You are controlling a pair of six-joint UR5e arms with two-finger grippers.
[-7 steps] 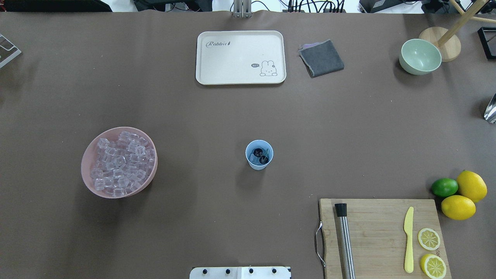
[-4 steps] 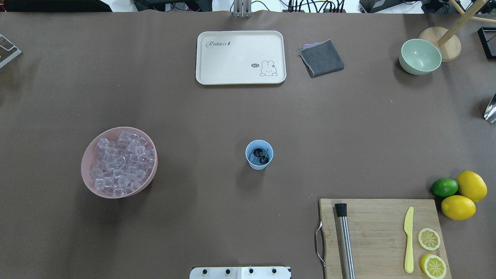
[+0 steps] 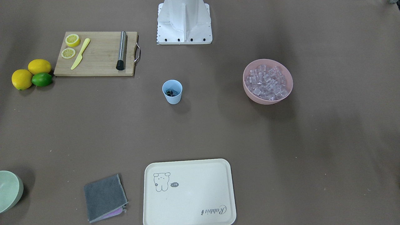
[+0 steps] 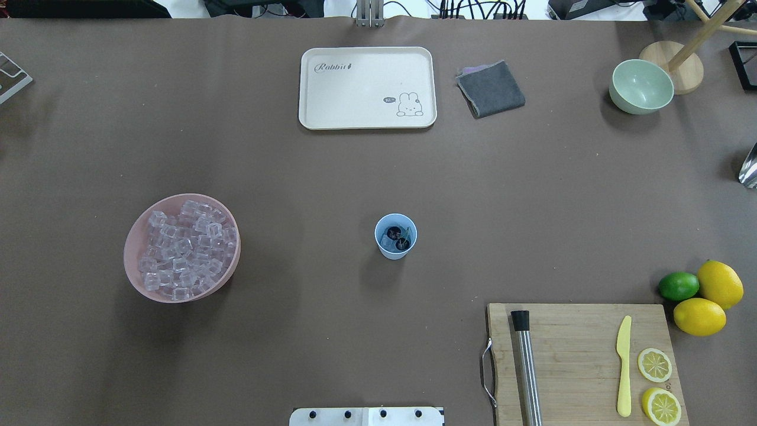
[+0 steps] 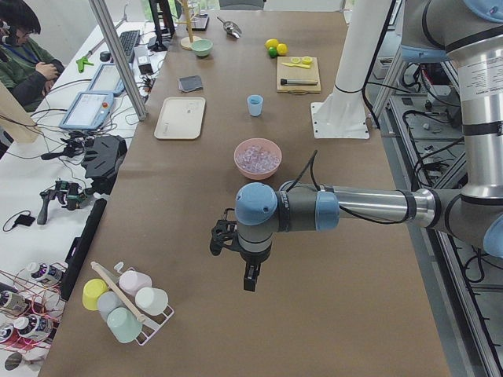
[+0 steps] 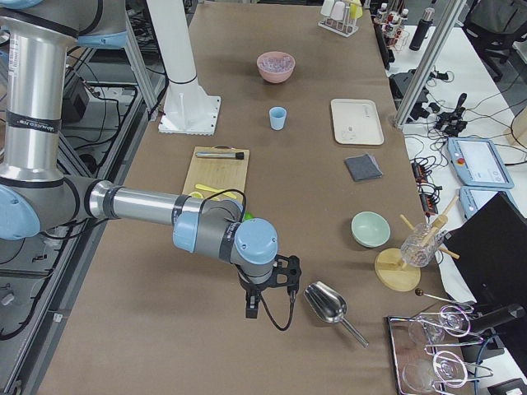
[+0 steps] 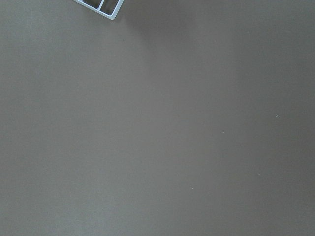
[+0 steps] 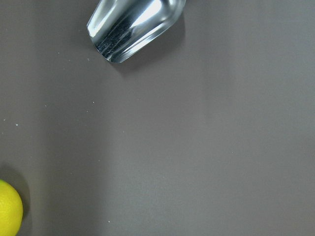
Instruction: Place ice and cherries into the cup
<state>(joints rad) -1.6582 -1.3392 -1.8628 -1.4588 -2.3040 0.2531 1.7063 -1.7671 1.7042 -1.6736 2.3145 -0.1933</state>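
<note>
Whether left claw (image 5: 250, 280) or right claw (image 6: 251, 309) is spread cannot be told; dark red cherries (image 4: 397, 236) and clear ice (image 4: 386, 241) lie in light blue plastic cup (image 4: 394, 254)

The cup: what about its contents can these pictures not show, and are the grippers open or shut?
- Ice in the cup: overhead view, cherries and cup wall hide how many cubes.
- Front view: the contents are too small.
- Left gripper and right gripper: only in side views, too small; open or shut cannot be told.
</note>
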